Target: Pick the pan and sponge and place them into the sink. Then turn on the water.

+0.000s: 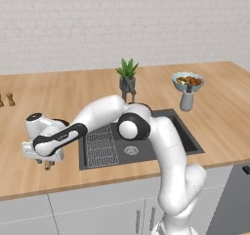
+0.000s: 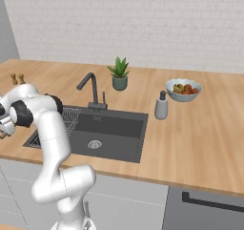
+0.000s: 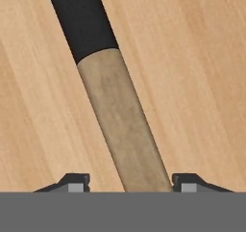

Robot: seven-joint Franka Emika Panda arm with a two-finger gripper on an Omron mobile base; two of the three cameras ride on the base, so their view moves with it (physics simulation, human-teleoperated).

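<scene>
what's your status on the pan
Tool low over the counter, fingers either side of the pan handle, not clamped. Pan left of the sink. Nothing in the way.

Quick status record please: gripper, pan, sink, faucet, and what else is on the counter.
gripper: low over the counter left of the sink, jaws either side of the pan handle, gaps visible
pan: on the wooden counter, wooden handle between the fingertips
sink: basin bare, wire rack on its left
faucet: no stream visible
other: potted plant, fruit bowl, soap dispenser
</scene>
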